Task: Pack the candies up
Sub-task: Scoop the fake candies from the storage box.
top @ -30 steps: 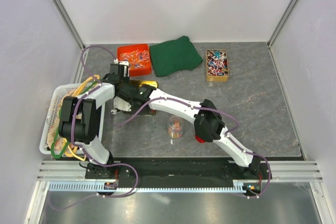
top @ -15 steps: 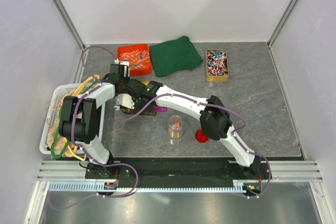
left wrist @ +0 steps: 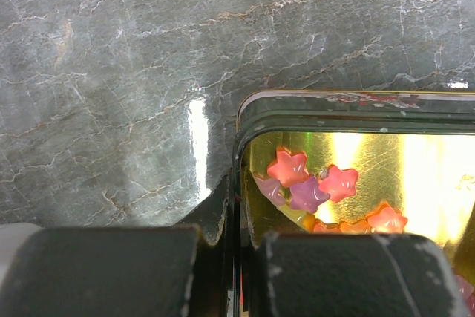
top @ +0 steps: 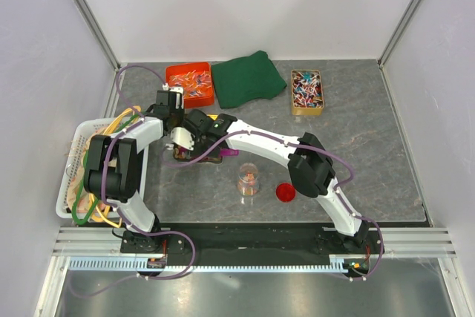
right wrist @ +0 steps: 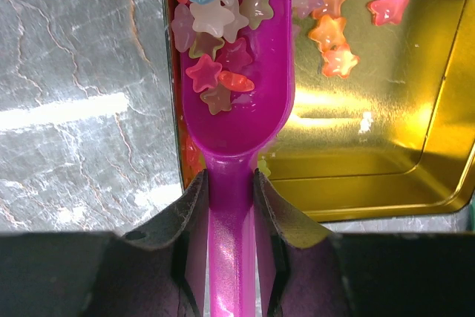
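Scooping step | right gripper (right wrist: 230, 183) pinches the purple scoop (right wrist: 236, 120) by its handle, bowl heaped with star candies (right wrist: 215, 72) over the gold tin (right wrist: 356, 161) | left gripper (left wrist: 236, 213) clamps the tin's rim | next, likely: lift level, carry to jar (top: 249, 181), tip in.

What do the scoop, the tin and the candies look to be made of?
The candies: translucent, glossy stars, probably gummy. The scoop: smooth translucent purple plastic, it seems. The tin: metal, likely, with a mirror-like gold inside showing reflections.
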`<state>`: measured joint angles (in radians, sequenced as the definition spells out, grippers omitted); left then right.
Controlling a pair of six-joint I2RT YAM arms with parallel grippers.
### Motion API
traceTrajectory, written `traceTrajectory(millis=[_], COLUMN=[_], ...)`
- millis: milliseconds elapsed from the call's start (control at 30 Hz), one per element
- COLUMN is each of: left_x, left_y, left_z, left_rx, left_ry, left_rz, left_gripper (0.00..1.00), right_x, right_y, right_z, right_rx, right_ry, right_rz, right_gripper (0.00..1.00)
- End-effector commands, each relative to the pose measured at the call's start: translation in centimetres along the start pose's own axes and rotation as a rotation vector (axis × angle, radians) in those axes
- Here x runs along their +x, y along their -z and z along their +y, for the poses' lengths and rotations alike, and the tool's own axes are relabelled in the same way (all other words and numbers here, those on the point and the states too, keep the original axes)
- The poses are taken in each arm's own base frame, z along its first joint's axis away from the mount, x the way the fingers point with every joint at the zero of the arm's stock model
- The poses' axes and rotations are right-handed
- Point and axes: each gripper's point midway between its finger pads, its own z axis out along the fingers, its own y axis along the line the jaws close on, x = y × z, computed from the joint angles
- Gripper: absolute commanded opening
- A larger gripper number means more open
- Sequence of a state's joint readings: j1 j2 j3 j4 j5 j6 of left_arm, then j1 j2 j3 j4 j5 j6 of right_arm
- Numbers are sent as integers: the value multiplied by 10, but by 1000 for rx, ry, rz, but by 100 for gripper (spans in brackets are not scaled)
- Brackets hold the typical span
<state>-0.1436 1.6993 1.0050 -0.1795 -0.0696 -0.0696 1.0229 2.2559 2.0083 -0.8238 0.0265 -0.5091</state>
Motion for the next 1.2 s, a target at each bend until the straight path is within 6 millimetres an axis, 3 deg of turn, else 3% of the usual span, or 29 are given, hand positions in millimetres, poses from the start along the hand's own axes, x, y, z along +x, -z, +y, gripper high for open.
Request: traceTrajectory(millis=[0,267,833,1167], left_x=[-33,-32,-30,-28], left_y=[1,-2,-4,-6], left_z=[-7,-7,-9,-9], left_rx=[23,23,29,29], left_ry=[44,42,45,43], left_rz=[-97,-93,-85,-80], left_gripper=[2,2,2,2], right_x=[24,47,82,86], right_y=[6,-9,-31,-33], right_z=[-8,11,18,19], right_rx=[35,35,41,32], right_ry=[3,112,145,152], right_rz=[75,194,317,327], right_gripper=[0,0,0,12])
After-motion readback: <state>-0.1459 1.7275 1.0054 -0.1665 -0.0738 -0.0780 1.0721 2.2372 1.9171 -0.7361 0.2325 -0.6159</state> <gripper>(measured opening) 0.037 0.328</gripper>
